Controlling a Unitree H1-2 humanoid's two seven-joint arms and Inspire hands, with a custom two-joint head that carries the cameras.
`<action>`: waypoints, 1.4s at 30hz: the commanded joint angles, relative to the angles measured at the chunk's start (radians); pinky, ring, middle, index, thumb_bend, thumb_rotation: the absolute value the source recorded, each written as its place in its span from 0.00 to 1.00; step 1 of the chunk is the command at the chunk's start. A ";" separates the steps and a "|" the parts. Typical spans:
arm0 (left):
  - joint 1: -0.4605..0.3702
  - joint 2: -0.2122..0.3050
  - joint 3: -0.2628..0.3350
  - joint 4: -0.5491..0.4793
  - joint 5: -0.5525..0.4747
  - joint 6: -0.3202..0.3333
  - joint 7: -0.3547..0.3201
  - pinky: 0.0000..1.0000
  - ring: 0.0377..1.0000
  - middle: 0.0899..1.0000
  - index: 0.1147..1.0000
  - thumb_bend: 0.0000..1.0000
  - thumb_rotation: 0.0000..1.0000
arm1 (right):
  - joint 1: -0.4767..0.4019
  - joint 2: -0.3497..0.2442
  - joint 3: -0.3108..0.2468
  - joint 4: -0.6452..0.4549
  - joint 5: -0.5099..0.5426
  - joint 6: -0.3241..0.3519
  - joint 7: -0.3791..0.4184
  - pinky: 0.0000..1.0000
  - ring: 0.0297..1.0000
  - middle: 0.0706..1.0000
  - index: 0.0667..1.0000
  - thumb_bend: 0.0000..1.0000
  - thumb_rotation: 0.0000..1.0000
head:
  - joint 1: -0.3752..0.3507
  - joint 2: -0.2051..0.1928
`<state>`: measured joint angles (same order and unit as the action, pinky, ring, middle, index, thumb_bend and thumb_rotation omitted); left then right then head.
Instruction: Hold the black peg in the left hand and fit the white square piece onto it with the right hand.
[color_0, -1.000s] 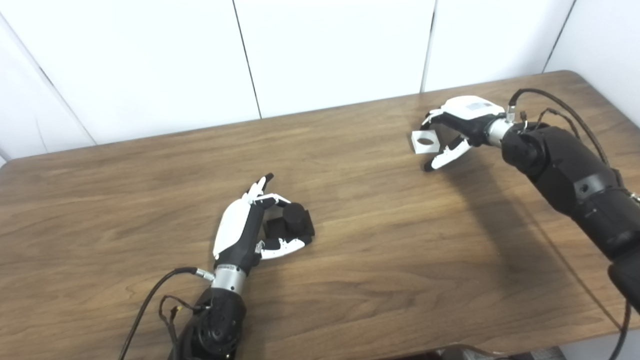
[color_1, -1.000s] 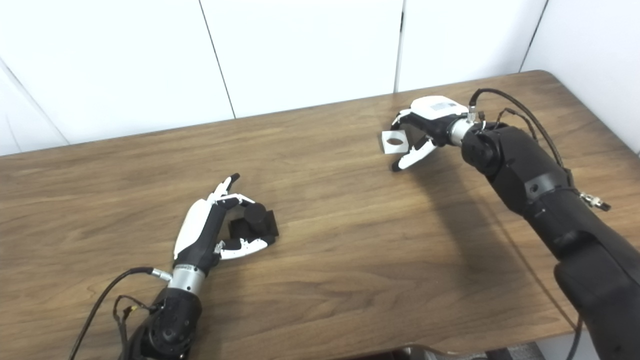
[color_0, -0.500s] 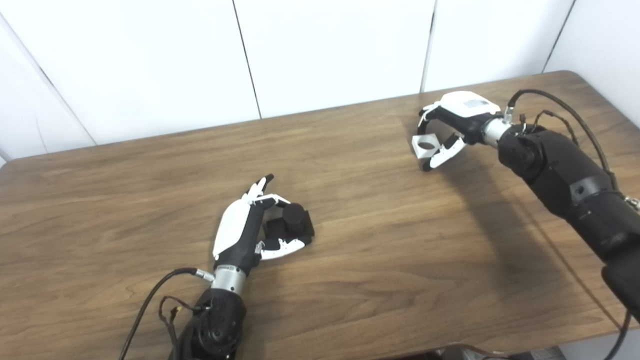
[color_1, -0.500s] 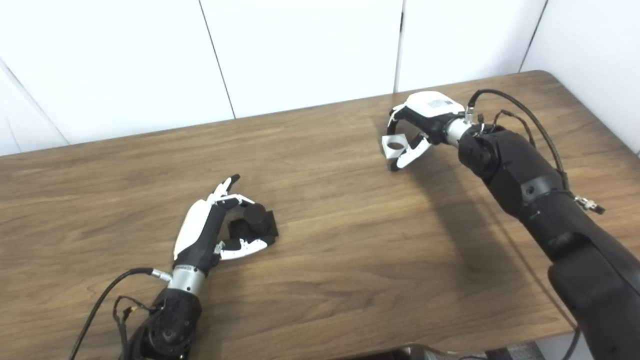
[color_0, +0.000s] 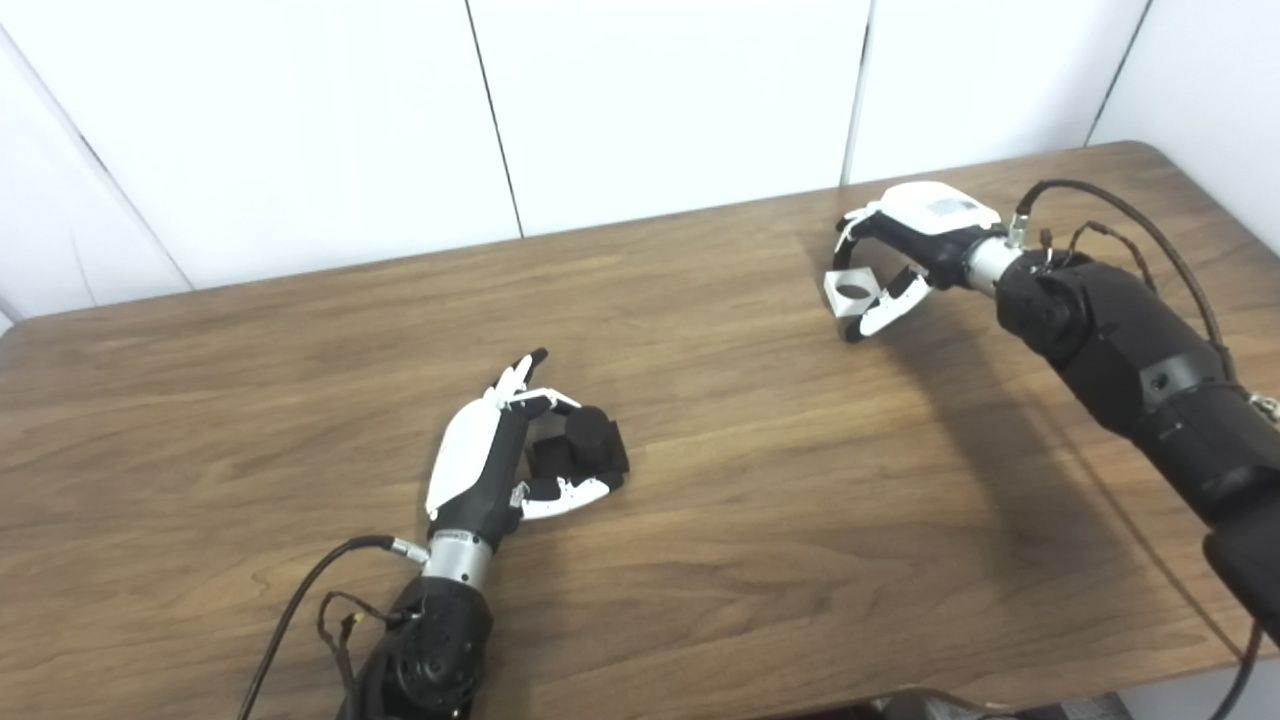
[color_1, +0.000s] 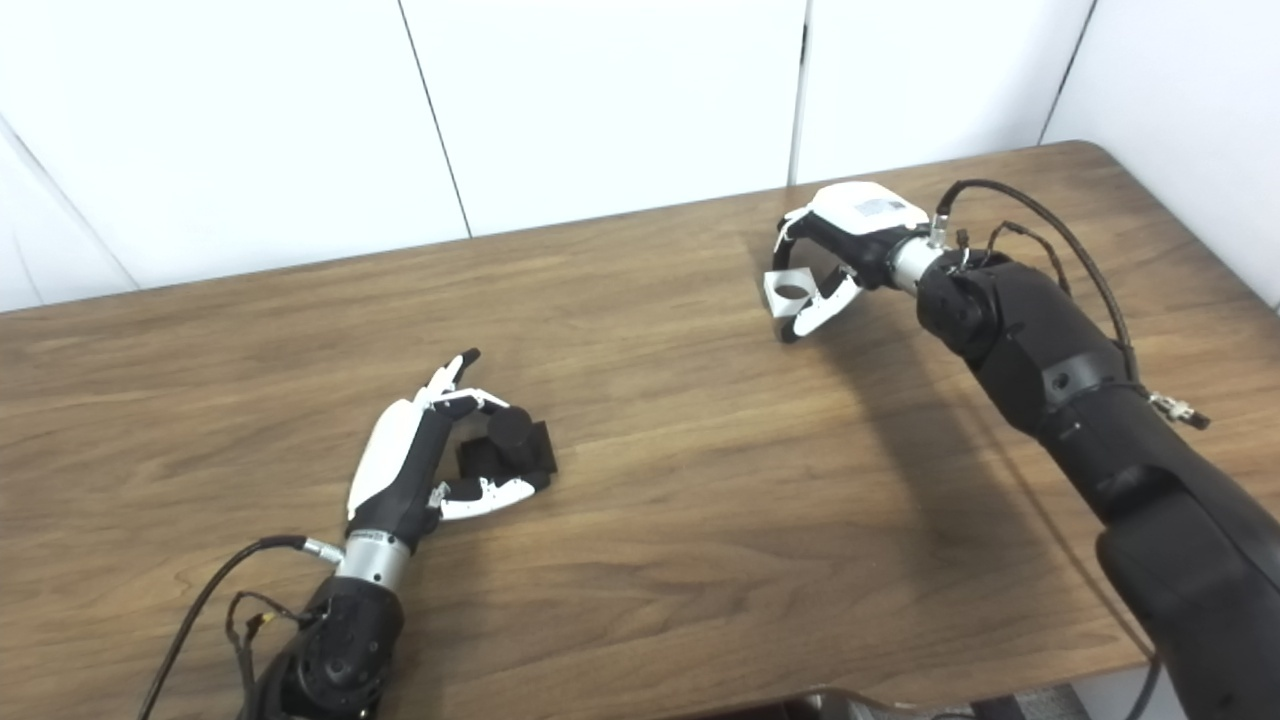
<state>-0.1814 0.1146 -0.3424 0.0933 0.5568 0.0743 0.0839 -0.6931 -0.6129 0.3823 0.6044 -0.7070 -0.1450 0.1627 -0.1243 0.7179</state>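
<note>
The black peg (color_0: 590, 444), a short cylinder on a square base, rests on the wooden table (color_0: 760, 480) near its middle. My left hand (color_0: 500, 450) lies beside it with fingers and thumb curled around it, touching it. The white square piece (color_0: 850, 290), with a round hole through it, is at the far right of the table. My right hand (color_0: 905, 250) is shut on it, fingers above and thumb below. I cannot tell if the piece touches the table. The same scene shows in the right eye view, with the peg (color_1: 512, 440) and the piece (color_1: 788, 290).
White wall panels (color_0: 660, 100) stand just behind the table's far edge. Cables run from both wrists. The right forearm (color_0: 1130, 340) stretches over the table's right side. Bare wood lies between the two hands.
My right hand has closed on the white square piece and tipped it, so its hole faces more upward; the arm shifted slightly back. The left hand and peg have not moved.
</note>
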 joint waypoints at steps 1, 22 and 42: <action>0.018 0.034 0.001 0.005 0.031 0.030 -0.030 1.00 1.00 0.99 0.43 0.52 0.08 | -0.027 -0.014 0.001 -0.006 -0.009 -0.006 0.001 0.94 0.92 0.86 0.63 0.70 0.33 | -0.002 0.000; 0.020 0.035 0.010 -0.010 0.033 0.037 -0.047 1.00 1.00 0.99 0.43 0.52 0.08 | -0.029 -0.033 -0.005 0.006 -0.012 -0.004 -0.009 0.95 0.91 0.85 0.62 0.71 0.29 | 0.006 0.008; 0.024 0.039 0.016 -0.028 0.032 0.046 -0.060 1.00 1.00 0.99 0.43 0.52 0.08 | -0.024 -0.033 -0.005 -0.001 -0.012 0.008 0.000 0.94 0.90 0.85 0.62 0.71 0.29 | 0.007 0.017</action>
<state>-0.1733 0.1230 -0.3302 0.0675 0.5567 0.0856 0.0467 -0.6934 -0.6159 0.3826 0.6043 -0.7040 -0.1470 0.1625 -0.1166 0.7348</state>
